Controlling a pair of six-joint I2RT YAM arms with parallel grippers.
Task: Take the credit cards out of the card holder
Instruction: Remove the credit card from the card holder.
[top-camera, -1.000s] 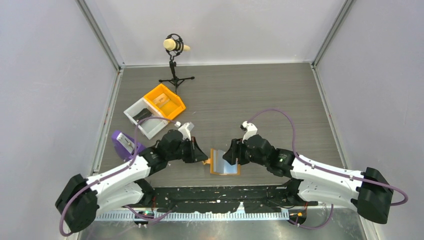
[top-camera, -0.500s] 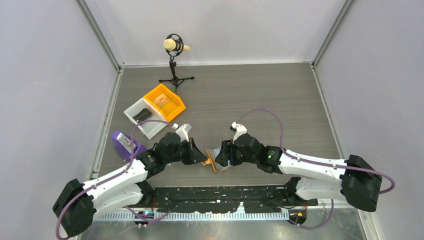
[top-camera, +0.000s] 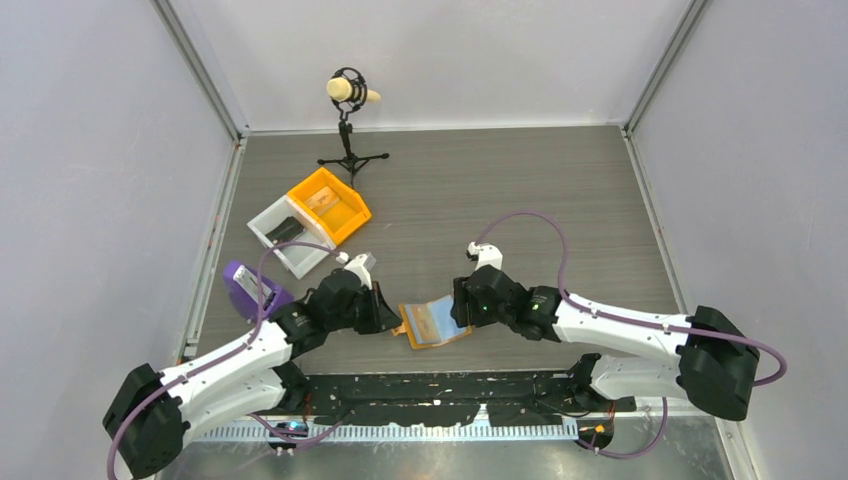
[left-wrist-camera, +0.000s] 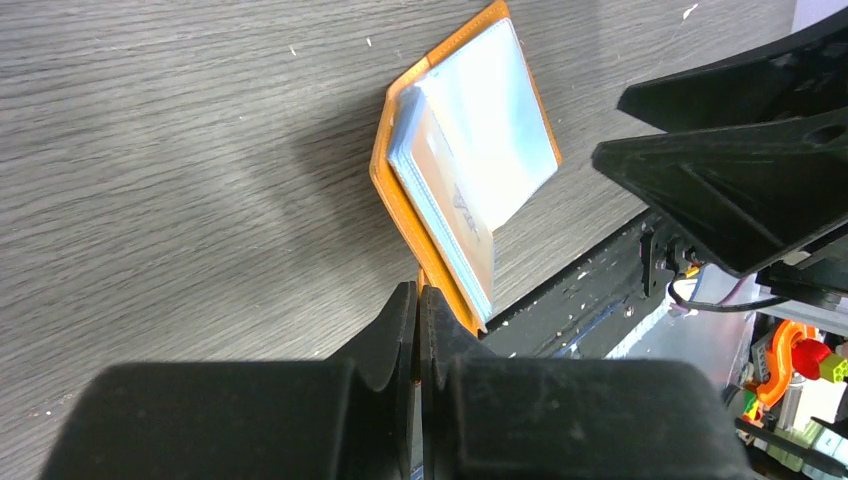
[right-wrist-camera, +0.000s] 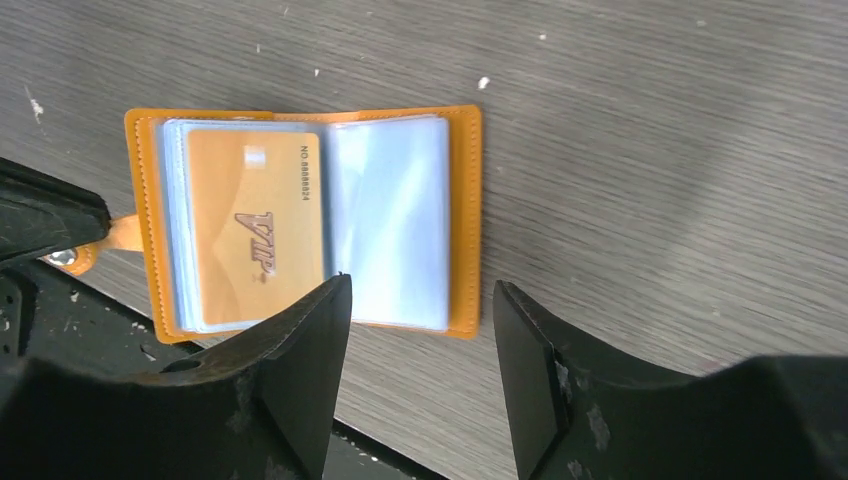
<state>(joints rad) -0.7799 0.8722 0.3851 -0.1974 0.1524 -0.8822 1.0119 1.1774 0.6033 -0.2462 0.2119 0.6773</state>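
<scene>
Where the table (top-camera: 520, 190) meets its near edge, the holder (top-camera: 432, 322) lies open between the two grippers, blue-grey pockets up inside an orange rim. Left half: a stack of pocket leaves, the top one carrying a gold-tan card (right-wrist-camera: 255, 240) lettered "VIP", still seated in its pocket. Right half: a clear pocket, contents not discernible. An orange tab (right-wrist-camera: 115, 235) juts from the holder's left edge. The left gripper (left-wrist-camera: 418, 295) is clenched on that tab, with orange showing in the seam between its fingers. The right gripper (right-wrist-camera: 420, 290) is released, its jaws spread and nothing between them, poised over the near edge of the right half; whether a fingertip touches the holder cannot be told. Further back, left: a purple object (top-camera: 245, 285) near the table's side edge. Behind it is a white bin (top-camera: 262, 213) with a dark flat item inside, too small to identify. An orange bin (top-camera: 358, 212) touches the white one. Far edge: a microphone (top-camera: 350, 92) stands on a black tripod.
</scene>
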